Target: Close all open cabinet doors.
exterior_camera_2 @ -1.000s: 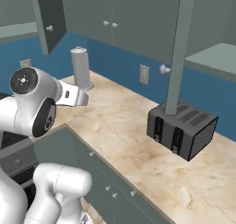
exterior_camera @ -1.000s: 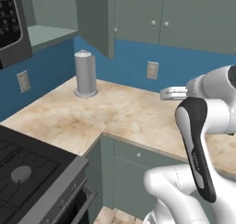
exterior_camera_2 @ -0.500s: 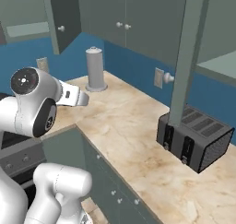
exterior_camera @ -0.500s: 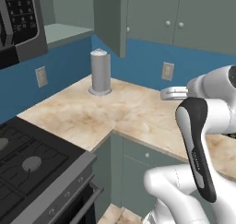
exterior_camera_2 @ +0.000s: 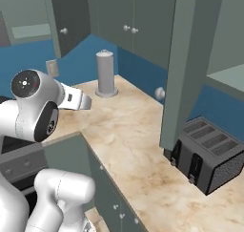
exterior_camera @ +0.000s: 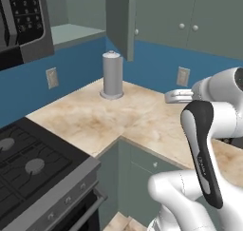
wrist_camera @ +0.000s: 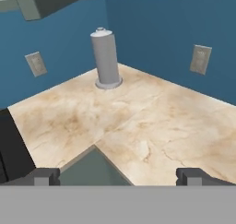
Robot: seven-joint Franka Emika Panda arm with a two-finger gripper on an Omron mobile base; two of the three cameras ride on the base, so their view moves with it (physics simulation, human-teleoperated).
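- While our gripper (wrist_camera: 117,174) hovers with fingers spread wide and nothing between them, one cabinet door (exterior_camera: 118,18) hangs open above and ahead.
- We see another open door (exterior_camera_2: 183,66) off to its right, beside the toaster (exterior_camera_2: 207,154).

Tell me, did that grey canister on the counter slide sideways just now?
No. The grey canister stands in the same corner of the counter, between the same two wall outlets. The whole picture shifted because the base drove.

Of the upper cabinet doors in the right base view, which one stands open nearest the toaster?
The open cabinet door swung out edge-on directly above the toaster, its knob facing the canister. The pair of doors behind the canister sit flush and shut.
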